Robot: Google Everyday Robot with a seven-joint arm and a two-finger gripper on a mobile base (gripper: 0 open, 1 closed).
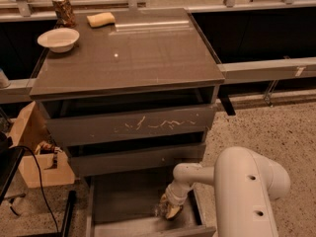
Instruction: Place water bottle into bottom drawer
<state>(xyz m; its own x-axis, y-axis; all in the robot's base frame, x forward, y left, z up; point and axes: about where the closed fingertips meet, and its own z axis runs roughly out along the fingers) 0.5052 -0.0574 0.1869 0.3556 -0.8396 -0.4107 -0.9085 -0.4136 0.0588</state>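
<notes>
The bottom drawer (pixel 123 201) is pulled open below the cabinet, showing a plain grey floor. My gripper (pixel 168 210) reaches down into its right front part from the white arm (pixel 237 181). A small clear object with a pale part shows at the gripper's tip, low over the drawer floor; it looks like the water bottle (pixel 169 212), mostly hidden by the gripper.
On the cabinet top (pixel 133 53) stand a white bowl (pixel 58 38), a patterned can (pixel 63 10) and a yellow sponge (pixel 100 19) at the back left. A cardboard box (pixel 34 152) with a cable sits on the floor at left. Speckled floor lies to the right.
</notes>
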